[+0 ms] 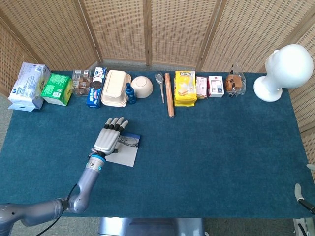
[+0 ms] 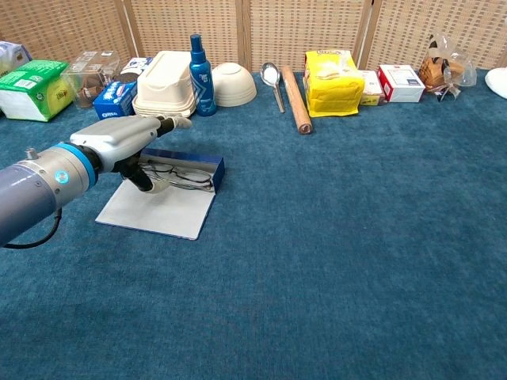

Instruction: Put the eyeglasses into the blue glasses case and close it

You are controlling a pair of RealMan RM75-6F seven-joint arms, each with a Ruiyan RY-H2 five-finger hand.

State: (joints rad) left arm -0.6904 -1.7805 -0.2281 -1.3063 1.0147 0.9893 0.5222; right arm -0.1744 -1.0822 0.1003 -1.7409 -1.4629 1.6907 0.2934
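The blue glasses case (image 2: 215, 165) lies open on the blue tablecloth, its white lid (image 2: 158, 210) folded flat toward me. The eyeglasses (image 2: 184, 176) lie in the blue tray, lenses toward the front. My left hand (image 2: 123, 138) hovers over the left end of the case with its fingers stretched out flat and its thumb pointing down beside the glasses' left end. In the head view the left hand (image 1: 108, 136) covers the left part of the case (image 1: 137, 139), and the eyeglasses (image 1: 129, 142) show beside it. Only a sliver of the right hand (image 1: 299, 191) shows at the bottom right edge.
Along the back edge stand a green box (image 2: 32, 89), a blue biscuit box (image 2: 117, 98), a beige lidded container (image 2: 165, 83), a blue bottle (image 2: 198, 65), a bowl (image 2: 234, 84), a spoon (image 2: 273, 83), a rolling pin (image 2: 296, 99), a yellow packet (image 2: 333, 81) and a white head form (image 1: 283, 71).
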